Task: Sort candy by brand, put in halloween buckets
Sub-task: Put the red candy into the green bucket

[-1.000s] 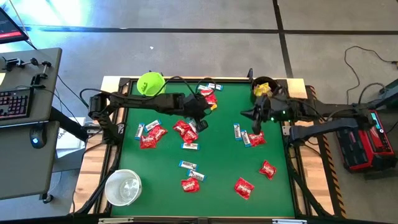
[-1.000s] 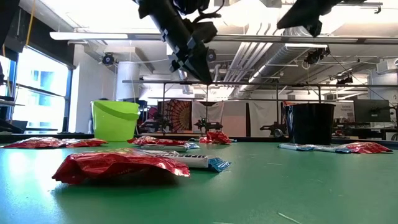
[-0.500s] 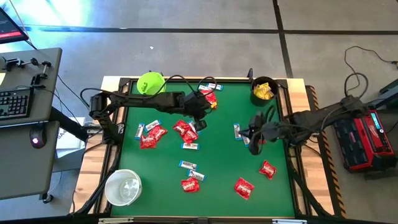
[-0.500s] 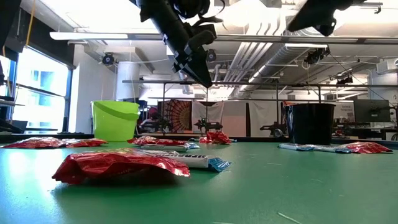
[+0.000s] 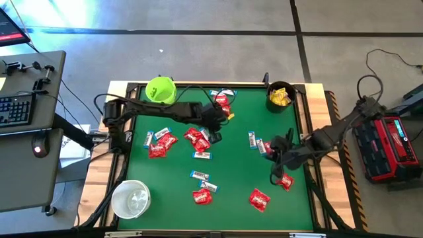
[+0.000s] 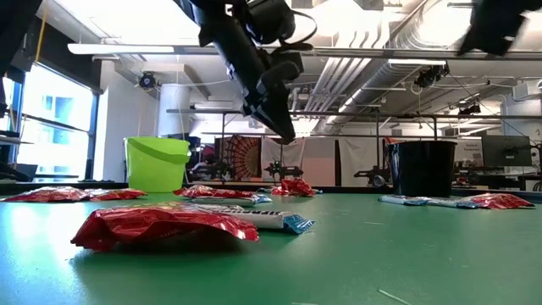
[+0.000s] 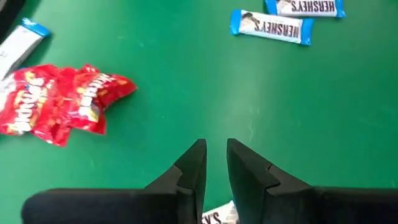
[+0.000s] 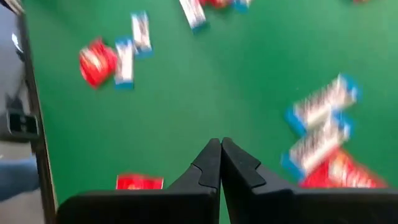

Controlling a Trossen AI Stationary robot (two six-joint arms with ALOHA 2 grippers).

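Candy lies scattered on the green table point(image 5: 238, 165): red packets point(image 5: 198, 139), white-and-blue bars point(image 5: 200, 176) and one yellow packet point(image 5: 228, 114). The lime green bucket point(image 5: 160, 89) stands at the far left corner. The black bucket point(image 5: 280, 96) at the far right holds yellow packets. The white bucket point(image 5: 131, 198) stands at the near left corner. My left gripper point(image 5: 213, 135) hovers above the middle of the table, its fingers point(image 7: 194, 163) a narrow gap apart and holding nothing. My right gripper point(image 5: 275, 173) hovers over the right side, shut and empty point(image 8: 220, 146).
Red packets point(image 7: 59, 102) and two bars point(image 7: 270, 26) lie ahead of my left gripper, and another bar point(image 7: 217, 216) lies under its fingers. A red packet point(image 5: 285, 180) lies beside my right gripper. Two bars lie on the green felt between the two grippers. A raised dark rim frames the table.
My right gripper has swung from beside the black bucket toward the table's near edge, along the right side. My left gripper has sunk a little and drifted slightly toward the near edge. No candy has moved.
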